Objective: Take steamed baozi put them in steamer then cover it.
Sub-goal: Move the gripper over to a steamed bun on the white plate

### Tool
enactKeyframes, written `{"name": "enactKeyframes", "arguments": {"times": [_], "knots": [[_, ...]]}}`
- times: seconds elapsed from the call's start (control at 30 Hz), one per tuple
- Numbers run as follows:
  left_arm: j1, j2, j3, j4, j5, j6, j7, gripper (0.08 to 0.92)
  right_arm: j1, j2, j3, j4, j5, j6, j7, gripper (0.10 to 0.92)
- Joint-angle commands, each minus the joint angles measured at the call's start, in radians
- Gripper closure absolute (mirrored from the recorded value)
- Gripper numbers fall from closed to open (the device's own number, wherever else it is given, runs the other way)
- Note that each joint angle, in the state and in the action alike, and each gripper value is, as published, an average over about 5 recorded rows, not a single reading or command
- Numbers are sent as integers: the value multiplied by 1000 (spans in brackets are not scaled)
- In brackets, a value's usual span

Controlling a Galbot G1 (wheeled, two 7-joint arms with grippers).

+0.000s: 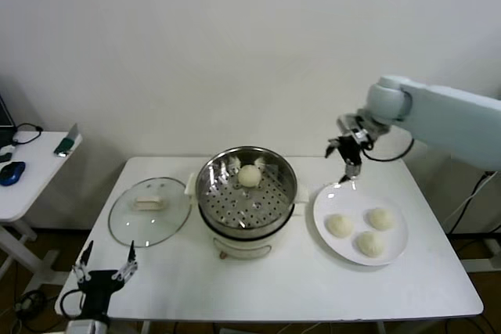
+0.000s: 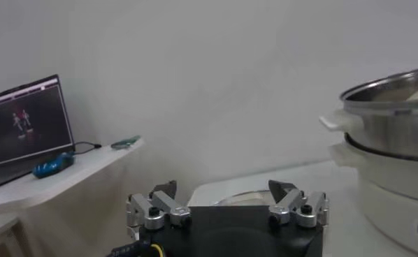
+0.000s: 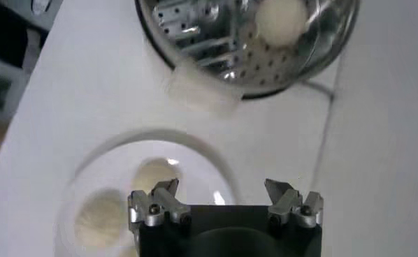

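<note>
The steamer (image 1: 235, 207) stands mid-table with one steamed baozi (image 1: 249, 175) on its perforated tray. Three more baozi (image 1: 339, 225) (image 1: 380, 217) (image 1: 369, 243) lie on a white plate (image 1: 333, 197) to its right. The glass cover (image 1: 149, 210) rests flat on the table to the steamer's left. My right gripper (image 1: 350, 163) hangs open above the plate's far edge, holding nothing; its wrist view shows the plate (image 3: 195, 167), a baozi (image 3: 156, 174) and the steamer (image 3: 195, 28) beyond the gripper (image 3: 221, 188). My left gripper (image 1: 106, 263) is open, raised by the table's front left corner.
The white table (image 1: 274, 279) has bare surface in front of the steamer. A side table (image 1: 31, 185) to the left carries a blue mouse (image 1: 12, 172) and a laptop (image 2: 27, 126). In the left wrist view the steamer (image 2: 391, 133) stands off to one side of my left gripper (image 2: 224, 192).
</note>
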Motion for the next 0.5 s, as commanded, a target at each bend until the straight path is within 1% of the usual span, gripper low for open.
{"name": "enactKeyframes", "arguments": {"times": [0.03,0.33,0.5], "knots": [[-3,-6,16,-2,8,4,-2,177,-284,-116,140,-18,-72,-114,23,203],[-16,-10,23,14,23,6,-7,177,-399,-12,233,-139,-133,-87,28,203],[-14,-12,24,23,23,3,-8,177,-427,40,271,-187,-141,-80,34,203]]}}
